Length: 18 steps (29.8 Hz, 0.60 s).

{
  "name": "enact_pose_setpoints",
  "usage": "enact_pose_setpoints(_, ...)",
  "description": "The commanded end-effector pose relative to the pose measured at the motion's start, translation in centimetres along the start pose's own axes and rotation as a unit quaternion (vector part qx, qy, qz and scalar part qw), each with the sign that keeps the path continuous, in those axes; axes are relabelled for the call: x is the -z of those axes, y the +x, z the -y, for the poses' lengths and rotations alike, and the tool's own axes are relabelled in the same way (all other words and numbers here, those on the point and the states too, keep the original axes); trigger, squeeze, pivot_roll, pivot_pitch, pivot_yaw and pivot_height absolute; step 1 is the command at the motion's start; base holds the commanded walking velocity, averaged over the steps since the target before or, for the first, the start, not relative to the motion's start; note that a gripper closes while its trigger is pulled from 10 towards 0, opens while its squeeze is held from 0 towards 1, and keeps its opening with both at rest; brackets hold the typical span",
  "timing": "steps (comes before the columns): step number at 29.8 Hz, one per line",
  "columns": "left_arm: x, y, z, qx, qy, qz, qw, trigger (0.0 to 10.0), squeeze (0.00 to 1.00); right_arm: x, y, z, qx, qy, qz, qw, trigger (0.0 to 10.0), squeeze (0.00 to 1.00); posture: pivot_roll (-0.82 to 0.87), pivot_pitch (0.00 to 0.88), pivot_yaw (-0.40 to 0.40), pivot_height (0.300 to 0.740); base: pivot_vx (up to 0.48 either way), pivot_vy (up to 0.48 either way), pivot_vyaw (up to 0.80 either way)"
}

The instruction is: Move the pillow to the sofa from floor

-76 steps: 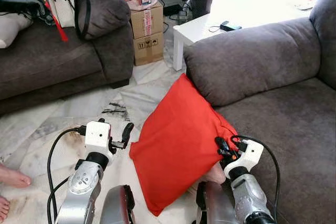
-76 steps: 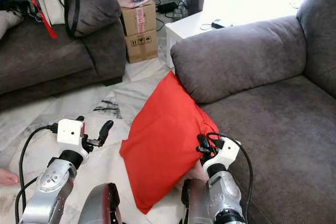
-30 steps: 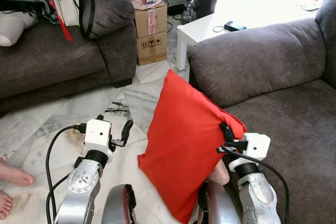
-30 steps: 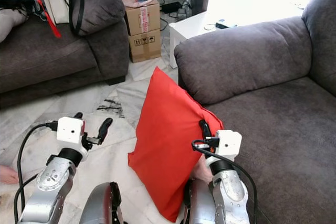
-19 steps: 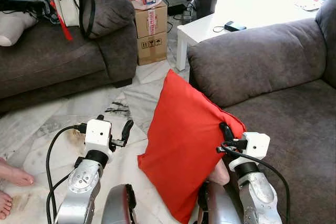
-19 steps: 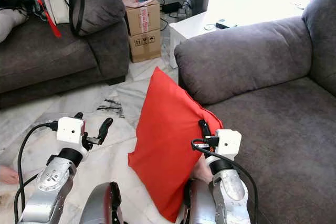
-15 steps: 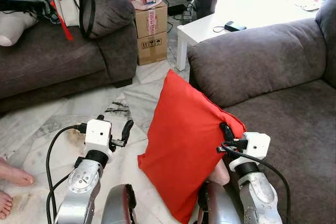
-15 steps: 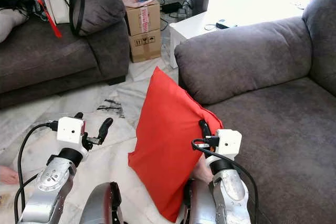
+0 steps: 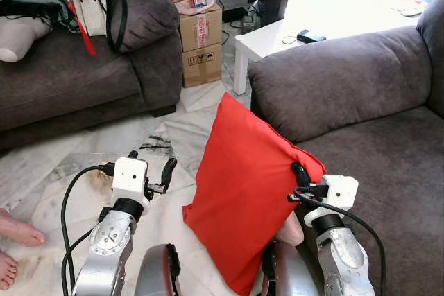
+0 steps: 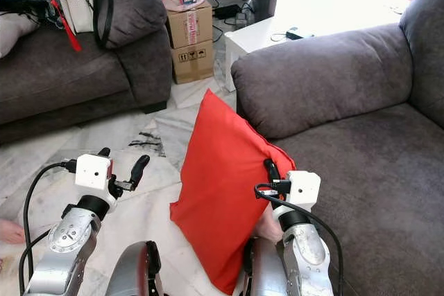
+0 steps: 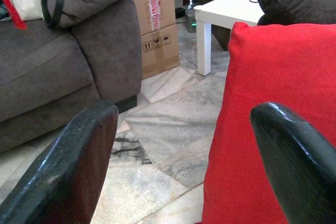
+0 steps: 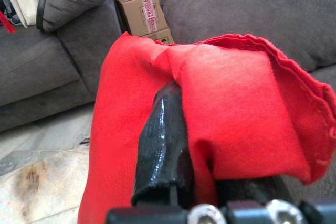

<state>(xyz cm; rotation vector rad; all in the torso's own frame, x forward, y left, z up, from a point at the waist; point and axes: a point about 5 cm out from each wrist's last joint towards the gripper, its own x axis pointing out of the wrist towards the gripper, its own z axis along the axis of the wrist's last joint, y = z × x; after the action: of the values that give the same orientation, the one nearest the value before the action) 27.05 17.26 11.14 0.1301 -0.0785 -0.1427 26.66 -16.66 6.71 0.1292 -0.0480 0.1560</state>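
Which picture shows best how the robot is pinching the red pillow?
The right wrist view: the right gripper is shut on the red pillow, its corner folded over a black finger. The eye views show the whole pillow standing against the grey sofa. The left wrist view shows only its edge.

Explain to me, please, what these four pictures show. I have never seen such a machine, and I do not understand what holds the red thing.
This is a humanoid robot looking down at its own two silver arms. The two wide pictures come from cameras in its head; the two close ones sit on its wrists. The right gripper is shut on a corner of the red pillow, which stands tilted against the grey sofa. The left gripper is open and holds nothing, beside the pillow above the marble floor. Behind stand cardboard boxes and a white table.
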Motion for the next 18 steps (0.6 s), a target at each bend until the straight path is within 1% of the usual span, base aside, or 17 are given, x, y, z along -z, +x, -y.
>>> enact_pose_setpoints(1, 0.07, -0.15, -0.09, 0.000, -0.001, -0.001, 1.000, 10.0, 0.00, -2.34, 0.46, 0.25, 0.003, -0.010, 0.058, 0.998, 10.0, 0.00, 0.00, 0.088, 0.006, 0.635, 0.000, 0.000, 0.00)
enact_pose_setpoints(18, 0.01, 0.03, -0.12, -0.001, -0.001, 0.000, 1.000, 10.0, 0.00, -2.62, 0.72, 0.19, 0.003, -0.008, 0.062, 0.998, 10.0, 0.00, 0.00, 0.100, 0.009, 0.713, 0.000, 0.000, 0.00)
